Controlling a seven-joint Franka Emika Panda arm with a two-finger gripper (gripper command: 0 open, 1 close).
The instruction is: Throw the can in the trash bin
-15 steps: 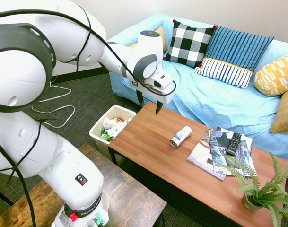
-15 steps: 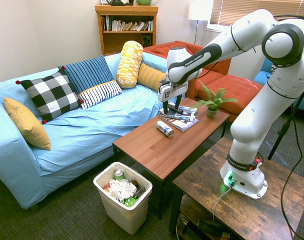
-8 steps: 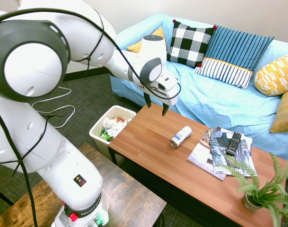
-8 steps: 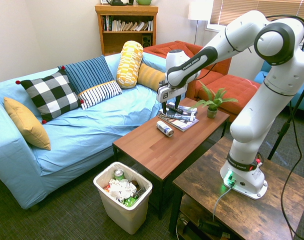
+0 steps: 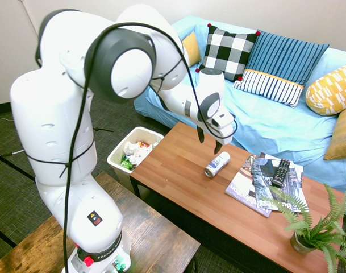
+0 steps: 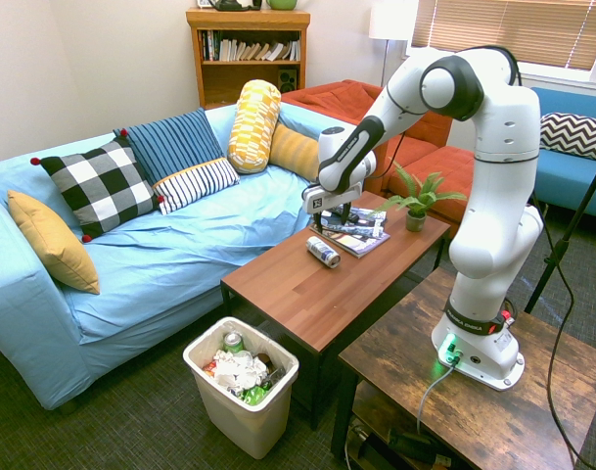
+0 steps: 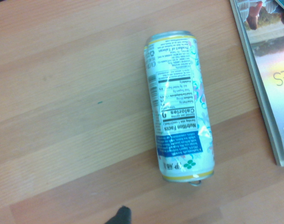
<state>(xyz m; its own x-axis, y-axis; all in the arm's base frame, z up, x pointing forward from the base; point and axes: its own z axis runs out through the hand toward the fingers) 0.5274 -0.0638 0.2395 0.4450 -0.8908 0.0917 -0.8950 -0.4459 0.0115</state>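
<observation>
The can is white with a blue band and lies on its side on the wooden coffee table. The second exterior view shows the can near the magazines, and the wrist view shows the can from above. My gripper hangs open well above the can, with nothing between its fingers. From the other side the gripper hovers over the can. The trash bin, off-white, stands on the floor at the table's end. Several pieces of rubbish fill the trash bin.
A stack of magazines with a black remote control lies on the table beside the can. A potted fern stands at the far table end. The blue sofa with cushions runs along the table's far side.
The arm has swung from above the table's bin end toward the can and come lower. The gripper stayed open. The can has not moved.
</observation>
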